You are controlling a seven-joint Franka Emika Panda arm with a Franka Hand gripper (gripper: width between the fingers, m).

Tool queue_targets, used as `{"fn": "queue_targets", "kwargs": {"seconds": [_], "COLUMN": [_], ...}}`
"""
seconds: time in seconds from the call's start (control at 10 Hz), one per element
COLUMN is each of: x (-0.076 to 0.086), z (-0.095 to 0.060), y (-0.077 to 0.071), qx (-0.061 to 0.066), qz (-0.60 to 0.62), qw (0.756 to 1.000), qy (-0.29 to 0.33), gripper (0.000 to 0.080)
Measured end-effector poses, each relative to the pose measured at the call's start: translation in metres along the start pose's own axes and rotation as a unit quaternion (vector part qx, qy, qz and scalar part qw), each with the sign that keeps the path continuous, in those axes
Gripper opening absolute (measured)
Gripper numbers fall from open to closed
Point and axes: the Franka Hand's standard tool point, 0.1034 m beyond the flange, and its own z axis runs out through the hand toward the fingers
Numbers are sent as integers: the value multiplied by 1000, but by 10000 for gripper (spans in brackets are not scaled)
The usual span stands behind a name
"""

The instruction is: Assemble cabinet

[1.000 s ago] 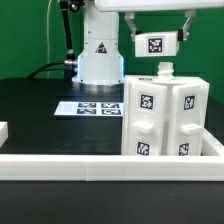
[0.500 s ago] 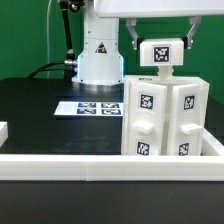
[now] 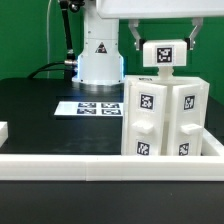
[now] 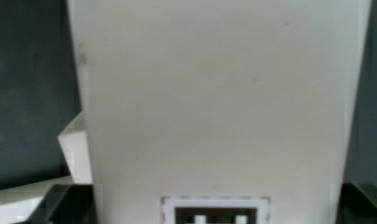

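Note:
The cabinet (image 3: 165,120), a large white box whose front panels carry black-and-white tags and small knobs, stands on the black table at the exterior view's right. My gripper (image 3: 163,50) hangs right above it, shut on a white tagged part (image 3: 163,55) whose lower end is at the post on the cabinet's top. In the wrist view the white part (image 4: 211,100) fills most of the picture, with its tag at one edge between my dark fingers (image 4: 43,205). I cannot tell whether the part touches the cabinet.
The marker board (image 3: 90,107) lies on the table in front of the robot's white base (image 3: 100,55). A long white border rail (image 3: 90,168) runs along the front. A small white piece (image 3: 3,130) sits at the exterior view's left edge.
The gripper has come down with the white part and levelled it over the cabinet's top. In the last half second the gripper has moved slightly.

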Motion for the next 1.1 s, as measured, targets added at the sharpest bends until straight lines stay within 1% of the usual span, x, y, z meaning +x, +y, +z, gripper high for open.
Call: {"fn": "queue_targets", "kwargs": {"seconds": [0.2,0.7,0.8,1.0,1.1], "x": [5,17,17,17,16], "z": [0,-1,-1,-2,-1], "y": [-7,2,2,2,3], "qx": [1,5,7,7,11], "qz": [-7,-31,-31,-31,-23], "qw": [1000,999,998,998,999], "qy": [3,39,48,49,45], "gripper": [560,560,560,560,560]}}
